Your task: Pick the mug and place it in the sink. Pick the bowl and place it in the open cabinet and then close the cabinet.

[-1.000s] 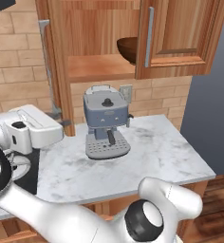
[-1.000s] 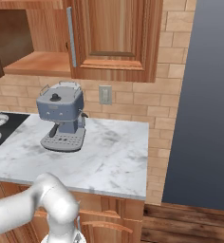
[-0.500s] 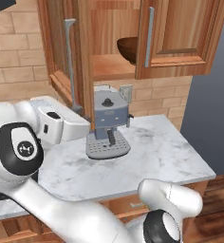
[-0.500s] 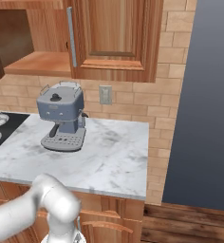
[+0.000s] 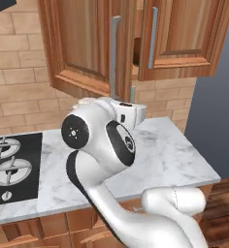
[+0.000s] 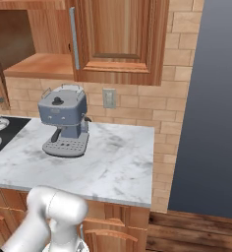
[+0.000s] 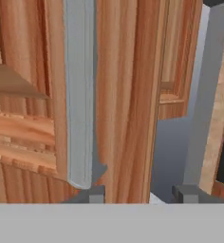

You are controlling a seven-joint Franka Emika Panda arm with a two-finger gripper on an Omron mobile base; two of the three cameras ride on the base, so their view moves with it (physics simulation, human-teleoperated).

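Your gripper (image 7: pixel 144 193) has its jaws apart right at the left cabinet door (image 5: pixel 82 48), empty. The door looks stiff and hinged; push its flat edge or hook the silver handle (image 7: pixel 79 95). Beyond the narrow gap, the bowl (image 5: pixel 136 52) sits on the shelf.

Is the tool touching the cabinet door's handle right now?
Cannot tell. In the hand view the left fingertip sits right at the handle's lower end, but no clear gap or contact shows.
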